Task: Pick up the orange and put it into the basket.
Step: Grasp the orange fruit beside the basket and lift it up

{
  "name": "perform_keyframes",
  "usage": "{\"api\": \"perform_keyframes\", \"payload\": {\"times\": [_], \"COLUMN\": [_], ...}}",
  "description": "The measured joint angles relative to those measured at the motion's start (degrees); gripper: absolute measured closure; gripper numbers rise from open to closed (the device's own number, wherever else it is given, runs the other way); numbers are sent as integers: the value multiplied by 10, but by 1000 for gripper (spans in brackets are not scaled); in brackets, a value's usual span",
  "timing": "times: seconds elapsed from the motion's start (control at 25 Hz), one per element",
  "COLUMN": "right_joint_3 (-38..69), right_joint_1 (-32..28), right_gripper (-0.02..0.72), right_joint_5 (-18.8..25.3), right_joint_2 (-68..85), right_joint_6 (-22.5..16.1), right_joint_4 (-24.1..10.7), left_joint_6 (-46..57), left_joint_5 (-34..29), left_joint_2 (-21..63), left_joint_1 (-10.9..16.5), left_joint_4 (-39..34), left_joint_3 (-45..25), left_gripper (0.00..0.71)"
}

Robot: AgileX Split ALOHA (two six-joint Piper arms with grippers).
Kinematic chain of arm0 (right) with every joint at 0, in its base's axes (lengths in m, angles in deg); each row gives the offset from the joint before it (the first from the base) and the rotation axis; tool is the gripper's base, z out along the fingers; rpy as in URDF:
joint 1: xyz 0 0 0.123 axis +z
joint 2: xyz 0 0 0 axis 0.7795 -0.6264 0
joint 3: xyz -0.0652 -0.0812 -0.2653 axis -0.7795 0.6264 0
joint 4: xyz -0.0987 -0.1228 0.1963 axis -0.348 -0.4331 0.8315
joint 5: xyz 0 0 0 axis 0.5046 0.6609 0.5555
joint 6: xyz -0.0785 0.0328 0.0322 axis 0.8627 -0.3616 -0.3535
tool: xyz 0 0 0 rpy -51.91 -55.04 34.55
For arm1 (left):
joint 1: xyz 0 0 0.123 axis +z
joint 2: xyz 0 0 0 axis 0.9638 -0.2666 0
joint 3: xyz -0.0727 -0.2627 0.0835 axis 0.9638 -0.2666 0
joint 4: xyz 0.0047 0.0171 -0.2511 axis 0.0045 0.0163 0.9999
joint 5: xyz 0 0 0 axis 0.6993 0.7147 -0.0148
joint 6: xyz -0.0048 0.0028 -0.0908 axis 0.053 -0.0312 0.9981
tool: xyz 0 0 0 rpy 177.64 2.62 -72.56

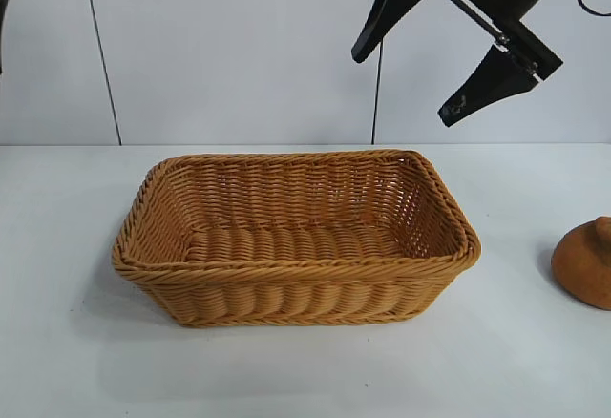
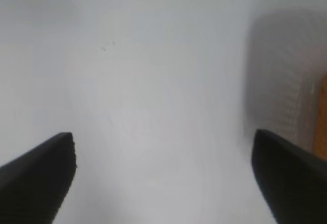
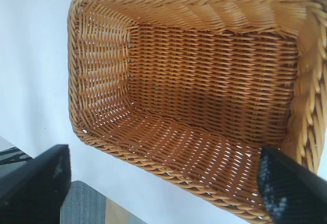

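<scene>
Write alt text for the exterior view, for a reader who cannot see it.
An empty woven basket sits mid-table, while the orange rests on the table at the right edge, apart from the basket. The right claw hangs open above the basket's far right corner, holding nothing.

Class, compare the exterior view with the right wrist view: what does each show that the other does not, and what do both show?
Only the exterior view shows the orange on the table, to the right of the basket, and the right hand hanging open above. Only the right wrist view looks straight down into the basket's empty inside. Both show the basket with nothing in it.
</scene>
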Motion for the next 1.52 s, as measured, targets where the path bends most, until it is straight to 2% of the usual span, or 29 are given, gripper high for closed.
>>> {"api": "perform_keyframes", "payload": {"times": [0.52, 0.72, 0.92, 1.2, 1.32, 1.36, 1.52], "right_joint_3": [0, 0, 0, -39, -78, -91, -123], "right_joint_1": [0, 0, 0, 0, 0, 0, 0], "right_gripper": [25, 25, 25, 25, 25, 25, 25], "right_joint_5": [0, 0, 0, 25, 42, 47, 51], "right_joint_2": [0, 0, 0, 0, 0, 0, 1], "right_joint_6": [0, 0, 0, 5, -2, -11, -59], "right_joint_4": [0, 0, 0, -7, -45, -68, -196], "left_joint_6": [-6, -6, -6, -5, -5, -5, -5], "left_joint_5": [-2, 40, 62, 83, 84, 84, 83], "left_joint_2": [434, 581, 702, 828, 893, 919, 969], "left_joint_1": [0, 0, 0, 0, 0, 0, 0], "left_joint_4": [1, 1, 1, 4, 4, 4, 3], "left_joint_3": [-373, -490, -552, -563, -563, -563, -563], "left_gripper": [59, 59, 59, 59, 59, 59, 59]}}
